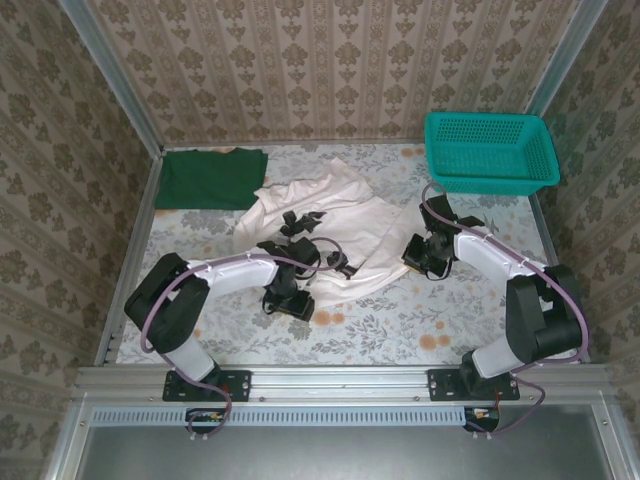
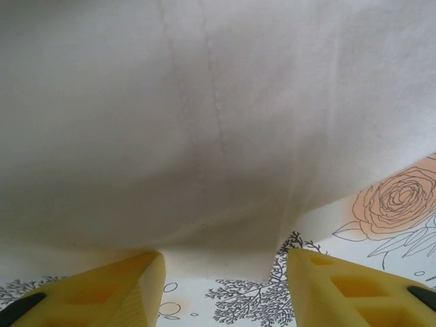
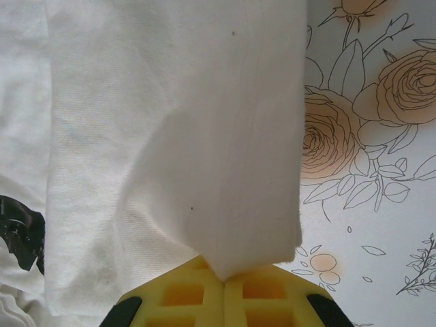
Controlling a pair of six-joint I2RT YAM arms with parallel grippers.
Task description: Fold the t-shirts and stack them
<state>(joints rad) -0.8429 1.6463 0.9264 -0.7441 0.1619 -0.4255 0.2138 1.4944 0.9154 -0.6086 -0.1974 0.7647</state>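
White shirt [image 1: 330, 225] lies crumpled mid table [image 1: 400, 320]. Green shirt [image 1: 210, 178] folded flat, far left corner. Teal basket [image 1: 490, 150] far right, apart from shirts. Left pincer [image 2: 225, 255] spread, shirt edge loose in gap. Right pincer [image 3: 223, 274] closed, pinching white fold.

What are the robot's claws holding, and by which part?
The right claw pinches the off-white t-shirt by a folded edge. The left claw is open and holds nothing.

1. The folded t-shirt [image 1: 210, 178] lies at the upper left of the tabletop [image 1: 400, 320].
2. The spread t-shirt [image 1: 340, 215] lies mid-frame, just right of it.
3. The basket [image 1: 495, 172] sits upper right.
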